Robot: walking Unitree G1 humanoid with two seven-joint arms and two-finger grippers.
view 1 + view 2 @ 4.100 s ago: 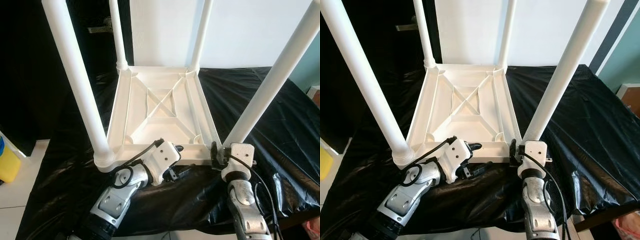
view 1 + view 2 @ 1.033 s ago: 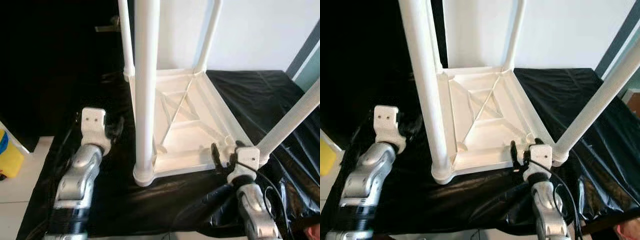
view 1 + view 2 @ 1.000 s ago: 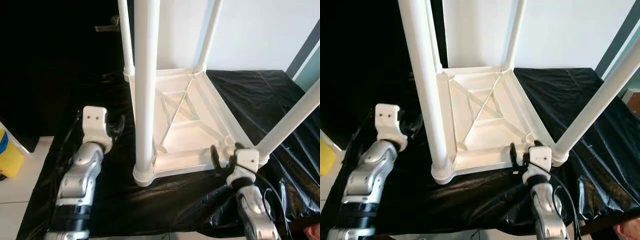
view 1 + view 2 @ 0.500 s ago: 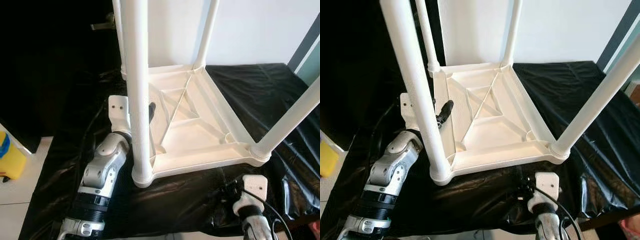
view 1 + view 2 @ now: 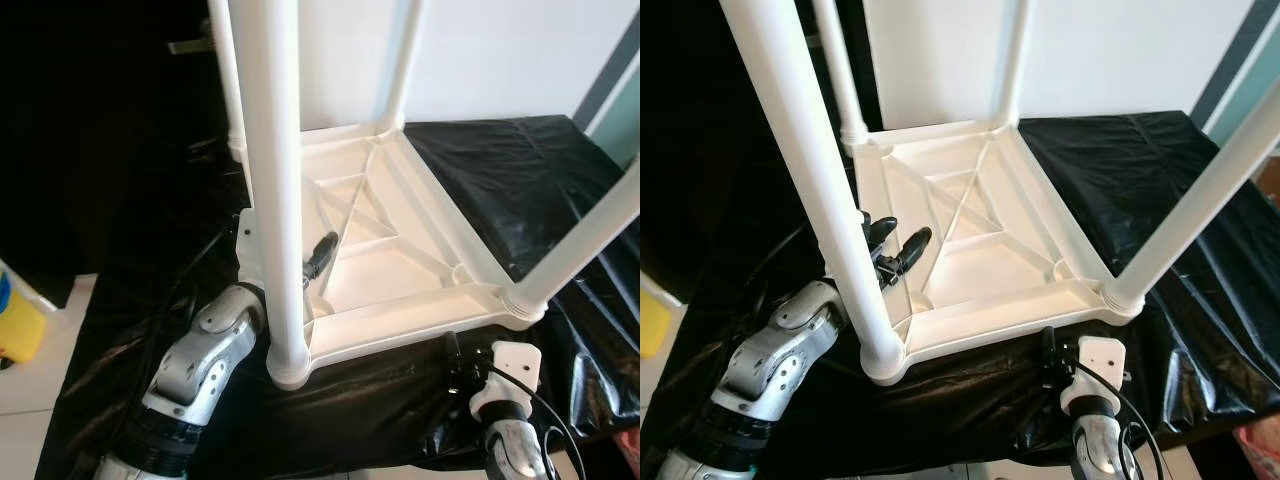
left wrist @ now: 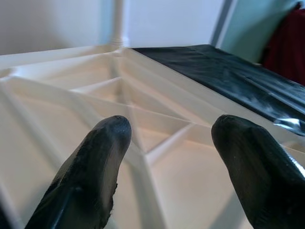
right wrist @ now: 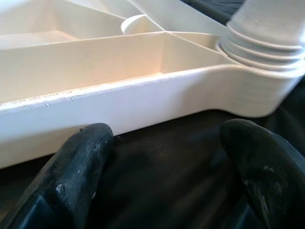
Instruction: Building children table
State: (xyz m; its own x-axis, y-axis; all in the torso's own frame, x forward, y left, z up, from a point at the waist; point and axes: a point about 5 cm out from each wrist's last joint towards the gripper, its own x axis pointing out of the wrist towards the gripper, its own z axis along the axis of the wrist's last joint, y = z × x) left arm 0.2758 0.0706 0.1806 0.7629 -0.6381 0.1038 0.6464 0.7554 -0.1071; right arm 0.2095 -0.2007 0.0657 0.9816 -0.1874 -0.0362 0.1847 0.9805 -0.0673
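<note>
A: Where is the thing you are building?

B: You have the white plastic children's table (image 5: 990, 255) upside down on the crinkled black plastic sheet (image 5: 1160, 200) at the centre of your head view, its ribbed underside facing up. Four round white plastic legs stand up from the corners; the nearest one, the white leg at 8 o'clock (image 5: 820, 200), rises in front of your left arm.

A: And your left gripper?

B: The left gripper (image 5: 895, 245) sits at 9 o'clock of the tabletop, reaching over the left rim from behind that near leg. In the left wrist view its two black fingers (image 6: 95, 167) stand well spread over the ribs, with nothing between them. I cannot tell whether they touch the plastic.

A: The right one?

B: Your right gripper (image 7: 162, 167) is low at 5 o'clock, just in front of the table's near rim (image 7: 143, 95) and close to the ringed base of the near right leg (image 5: 1125, 290). Its fingers (image 7: 81, 162) are also wide apart, over the black sheet, and hold nothing; one tip lies just beside the rim.

A: Anything else?

B: A yellow container (image 5: 18, 325) stands on the pale floor at 9 o'clock, well apart from the table
</note>
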